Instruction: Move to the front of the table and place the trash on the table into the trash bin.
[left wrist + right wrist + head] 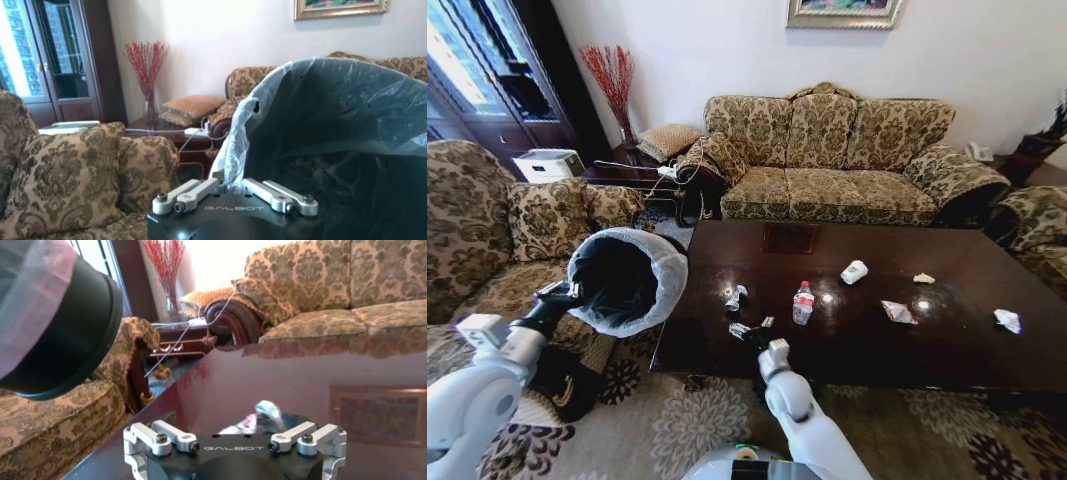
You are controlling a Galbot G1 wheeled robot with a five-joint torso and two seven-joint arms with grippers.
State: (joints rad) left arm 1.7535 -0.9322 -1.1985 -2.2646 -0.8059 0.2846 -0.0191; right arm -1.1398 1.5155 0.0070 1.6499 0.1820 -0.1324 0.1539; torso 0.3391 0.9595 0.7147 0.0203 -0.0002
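1. The right gripper sits at centre-bottom of the head view, over the near edge of the table, jaws spread wide with nothing held.
2. The crumpled wrapper lies just beyond those jaws, slightly up-frame (its long axis I cannot tell).
3. The bottle stands upright a little right of it; more trash lies further right.
4. The left gripper, at middle left, holds the trash bin by its rim, tilted, mouth facing the camera.

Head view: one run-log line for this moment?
left gripper: holds trash bin tilted beside table | right gripper: over table's near edge by crumpled wrapper | bottle, cup: on table
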